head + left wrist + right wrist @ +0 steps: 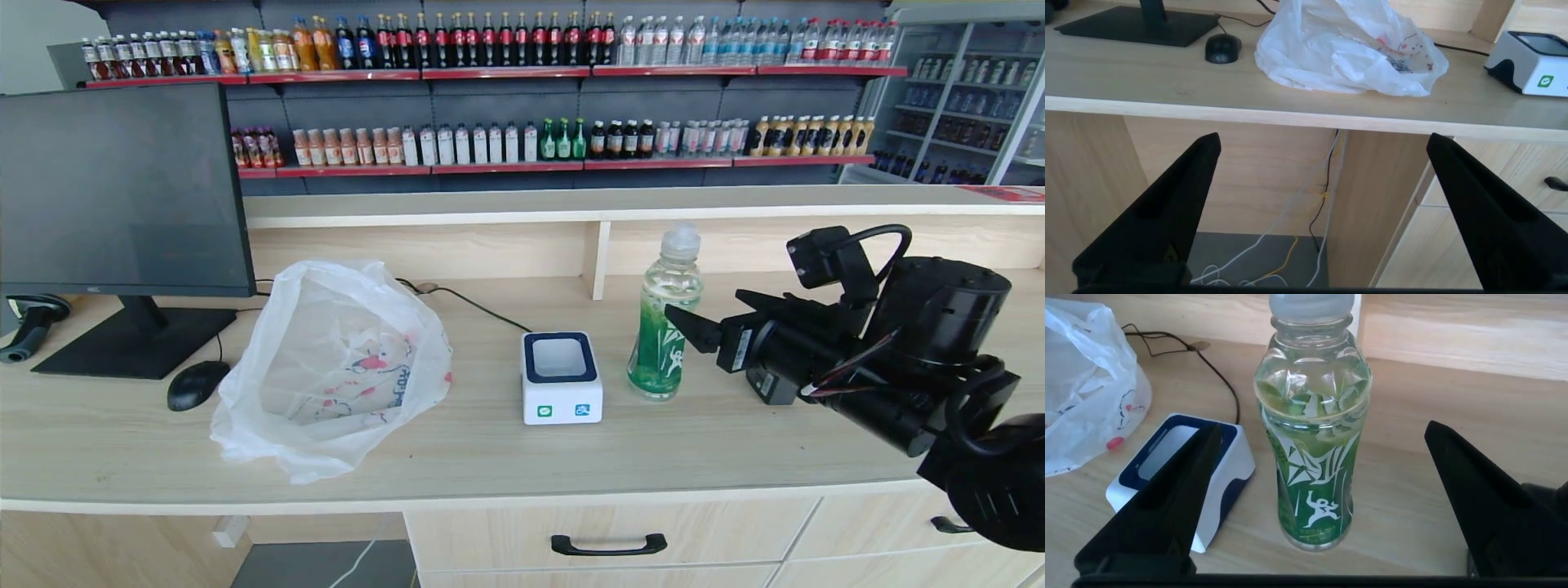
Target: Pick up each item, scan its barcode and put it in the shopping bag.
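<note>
— Where was the bottle (663, 327)?
— Upright on the surface (735, 433), just right of the white scanner (561, 377); the right end effector (1323, 431) gaped open facing it; best to close level round its middle, without tipping it.
— Counts?
— One bottle; two scanners; one bag (335, 367), left of the white scanner; the left end effector (1323, 139) was open, empty.

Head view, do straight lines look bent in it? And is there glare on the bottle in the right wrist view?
Head view: yes, the front edge of the counter and the red shelves bow, as through a wide lens. Right wrist view: no harsh glare on the bottle, just small pale glints on its clear shoulder.
</note>
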Robot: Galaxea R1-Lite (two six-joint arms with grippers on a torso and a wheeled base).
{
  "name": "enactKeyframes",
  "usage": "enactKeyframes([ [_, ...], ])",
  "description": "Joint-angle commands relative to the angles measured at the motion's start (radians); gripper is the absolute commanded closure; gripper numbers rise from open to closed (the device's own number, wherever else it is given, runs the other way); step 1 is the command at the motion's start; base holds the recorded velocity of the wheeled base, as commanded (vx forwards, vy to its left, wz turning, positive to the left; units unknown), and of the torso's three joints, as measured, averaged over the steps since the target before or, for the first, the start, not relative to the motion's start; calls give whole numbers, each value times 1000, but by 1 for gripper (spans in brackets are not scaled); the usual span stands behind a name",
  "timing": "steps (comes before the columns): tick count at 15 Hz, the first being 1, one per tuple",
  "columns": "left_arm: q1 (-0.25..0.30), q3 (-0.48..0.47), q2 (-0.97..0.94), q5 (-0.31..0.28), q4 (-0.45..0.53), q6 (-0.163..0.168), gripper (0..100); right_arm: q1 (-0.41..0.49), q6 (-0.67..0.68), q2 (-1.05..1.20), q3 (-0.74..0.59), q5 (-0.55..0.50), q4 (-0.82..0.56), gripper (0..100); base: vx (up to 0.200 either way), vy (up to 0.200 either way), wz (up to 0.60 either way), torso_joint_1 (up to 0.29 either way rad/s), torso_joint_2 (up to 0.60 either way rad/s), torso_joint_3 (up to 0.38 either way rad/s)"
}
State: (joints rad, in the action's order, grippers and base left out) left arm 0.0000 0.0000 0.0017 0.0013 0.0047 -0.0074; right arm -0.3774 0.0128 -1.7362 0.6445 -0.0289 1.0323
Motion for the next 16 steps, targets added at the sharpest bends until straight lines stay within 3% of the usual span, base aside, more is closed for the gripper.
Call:
enactKeyframes([
  [1, 2, 0, 0, 0, 0, 0, 0, -1, 0, -20, 14, -5, 0, 0, 0, 0, 0, 0, 0, 0],
  [16, 2, 0, 0, 0, 0, 0, 0, -26, 32, -123, 83, -43, 2, 0, 0, 0, 0, 0, 0, 0],
])
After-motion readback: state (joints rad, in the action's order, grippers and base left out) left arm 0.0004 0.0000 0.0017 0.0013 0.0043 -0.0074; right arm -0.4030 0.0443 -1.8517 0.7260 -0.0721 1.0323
